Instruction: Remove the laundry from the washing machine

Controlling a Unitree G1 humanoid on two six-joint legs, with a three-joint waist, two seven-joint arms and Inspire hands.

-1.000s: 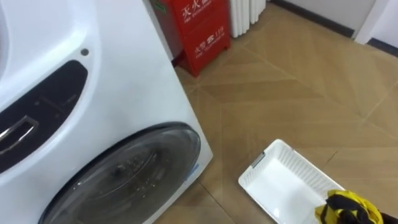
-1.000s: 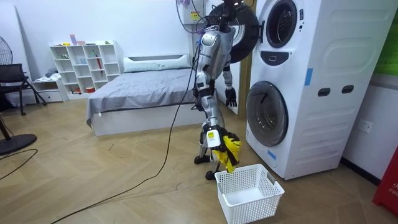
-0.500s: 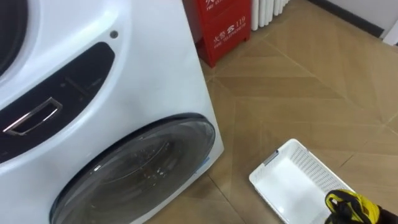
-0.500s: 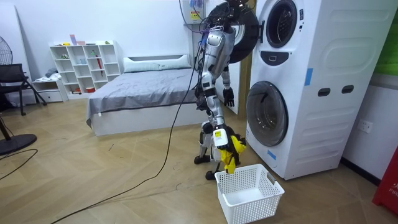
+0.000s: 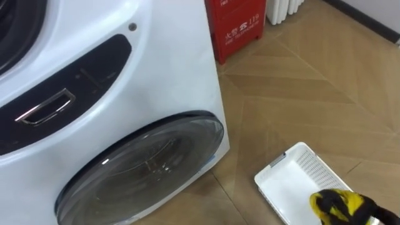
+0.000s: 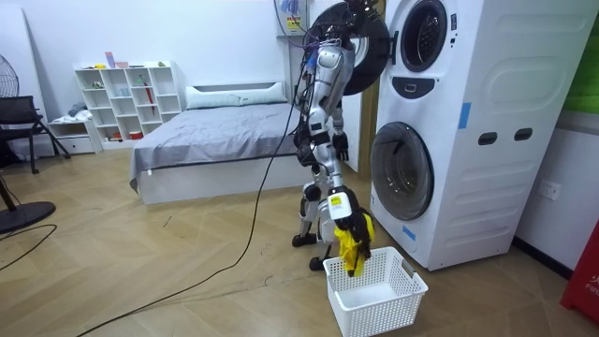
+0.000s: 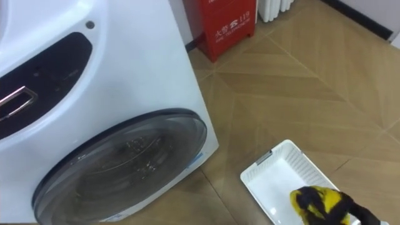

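A yellow and black cloth hangs over the near end of the white laundry basket on the floor. In the room view my right hand is opening to release this cloth just above the basket's rim. My left hand hangs by my side. I stand facing two stacked white washing machines. The lower machine's round door is closed, and the upper machine's dark door stands swung open.
A red cabinet and a white radiator stand beyond the machines. Wooden floor lies open around the basket. A bed and a white shelf are behind me.
My right hand has moved the yellow cloth only a little over the basket and is now opening to let it go. The eye view has shifted as well.
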